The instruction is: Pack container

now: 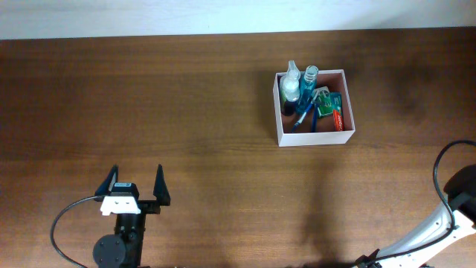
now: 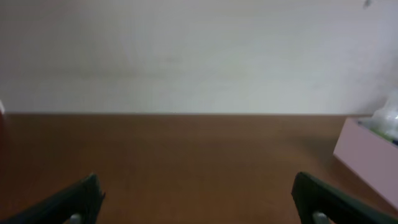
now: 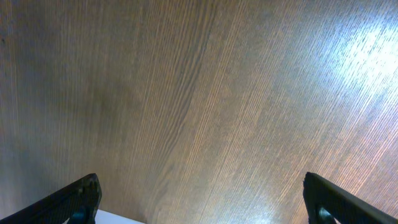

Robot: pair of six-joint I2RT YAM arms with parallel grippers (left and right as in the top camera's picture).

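The container [image 1: 280, 112] is a square white-walled box with a pinkish inside, at the back right of the table. It holds a clear bottle [image 1: 291, 84], a blue-capped bottle [image 1: 309, 80], a blue toothbrush [image 1: 303, 115] and a green and red packet [image 1: 332, 109]. Its white corner shows at the right edge of the left wrist view [image 2: 367, 155]. My left gripper [image 1: 137, 186] is open and empty near the front left, far from the container; its fingers show in the left wrist view [image 2: 199, 202]. My right gripper [image 3: 199, 199] is open and empty above bare wood; only its arm [image 1: 454, 216] shows overhead.
The brown wooden table [image 1: 186, 112] reaches a white wall [image 1: 223, 15] at the back. A black cable [image 1: 63, 223] loops beside the left arm. Another cable [image 1: 439, 167] arcs at the right edge.
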